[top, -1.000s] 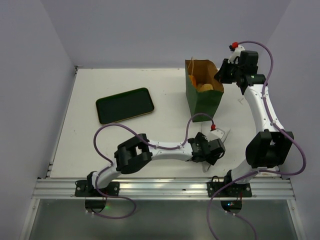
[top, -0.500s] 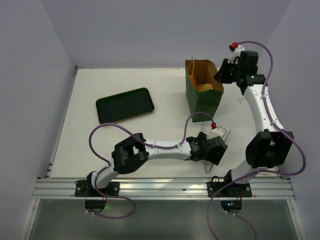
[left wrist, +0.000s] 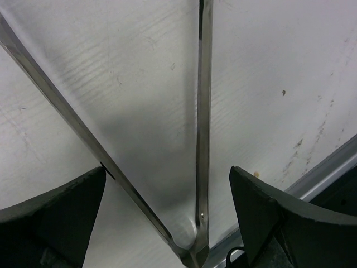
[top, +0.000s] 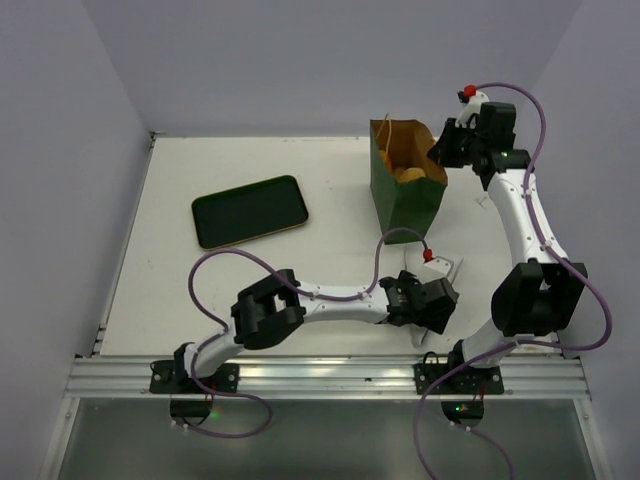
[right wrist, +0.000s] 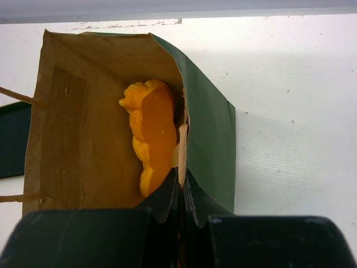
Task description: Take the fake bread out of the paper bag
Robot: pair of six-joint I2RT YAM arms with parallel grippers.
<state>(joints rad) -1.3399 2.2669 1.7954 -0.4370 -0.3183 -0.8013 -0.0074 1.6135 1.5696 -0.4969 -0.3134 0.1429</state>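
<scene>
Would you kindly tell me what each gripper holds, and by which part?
The right gripper grips the paper bag by its top rim, jaws shut. The left gripper holds nothing, open over metal tongs.

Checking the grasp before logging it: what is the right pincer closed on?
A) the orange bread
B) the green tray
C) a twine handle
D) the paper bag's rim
D: the right pincer pinches the rim of the paper bag, while the orange bread lies inside.
</scene>
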